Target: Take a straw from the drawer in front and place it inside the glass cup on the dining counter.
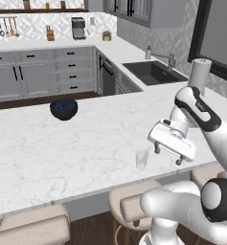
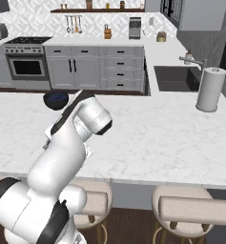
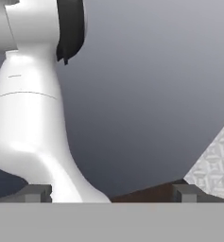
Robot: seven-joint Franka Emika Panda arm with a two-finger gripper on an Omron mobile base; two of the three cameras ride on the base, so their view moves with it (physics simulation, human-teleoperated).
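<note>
No text, label, brand or number can be read anywhere; a small dark mark on the robot arm is illegible.

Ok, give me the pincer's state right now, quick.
Pincer: open, fingers spread wide, holding nothing; it hangs over the dining counter just right of the glass cup.
</note>
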